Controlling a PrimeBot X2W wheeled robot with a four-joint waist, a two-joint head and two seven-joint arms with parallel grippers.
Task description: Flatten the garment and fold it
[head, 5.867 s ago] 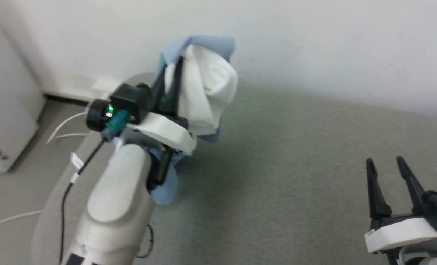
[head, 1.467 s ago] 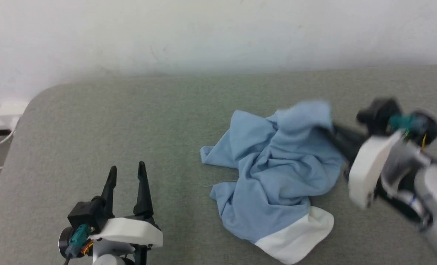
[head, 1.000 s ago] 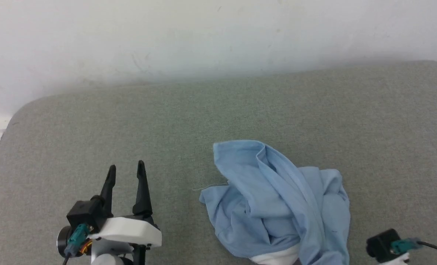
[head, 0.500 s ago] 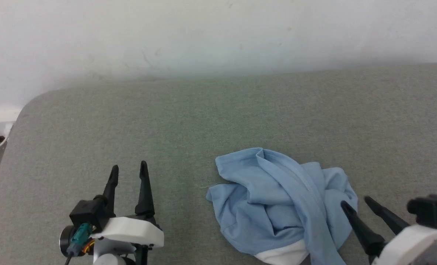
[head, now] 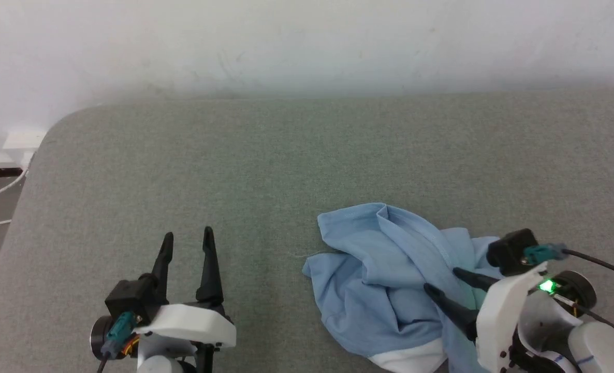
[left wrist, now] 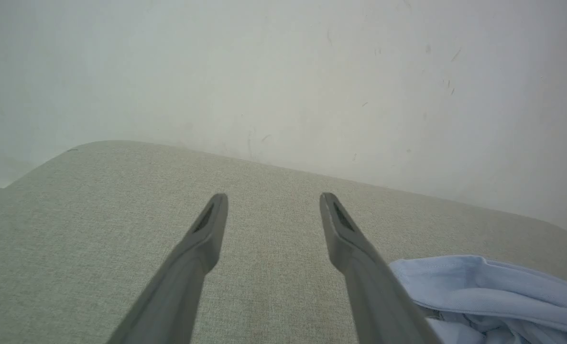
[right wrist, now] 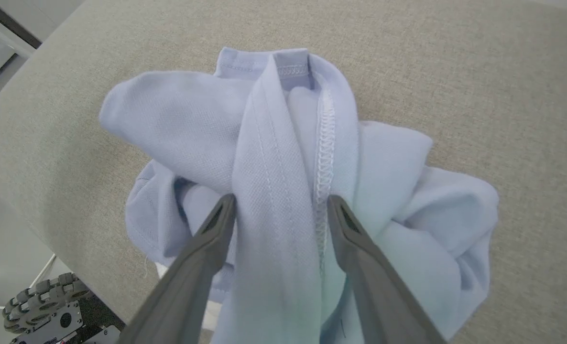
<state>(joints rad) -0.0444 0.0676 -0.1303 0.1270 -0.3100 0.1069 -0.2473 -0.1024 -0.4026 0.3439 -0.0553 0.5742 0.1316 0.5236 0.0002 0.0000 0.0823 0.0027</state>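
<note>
**Jaws.** The jaws of the right gripper (right wrist: 282, 200) stand apart. They straddle a raised ridge of the light blue soft-fabric short-sleeved shirt (head: 379, 269), and one dark finger lies on each side of the ridge. They are not closed on the cloth. A stitched seam runs along the ridge, just inside one finger. The jaws of the left gripper (head: 188, 234) are also apart and hold nothing. They sit over bare surface, well apart from the shirt.

**Location of the garment.** The shirt lies in a crumpled heap on the grey-green cloth-covered table (head: 234, 171). It is on the robot's right and near the front edge. A white band of fabric (head: 410, 360), probably the collar, shows at the near side of the heap. Whether it lies on top or underneath cannot be told. No sleeve or hem corner can be identified with certainty. A plain white wall (head: 286, 41) rises behind the table.

**Handling properties.**
- The cloth is probably light and limp and will not hold a shape. It will drape and bunch wherever it is unsupported.
- The knit surface should give the fingers a good grip, so slipping is unlikely.
- A grip on a thick fold may take up several layers and drag the whole heap.

**Recommended hold.** Close on the seamed ridge, where the doubled cloth is firm. To flatten the shirt, the second hold is best taken by the left gripper on an opposite edge, with the cloth drawn apart between the two.
</note>
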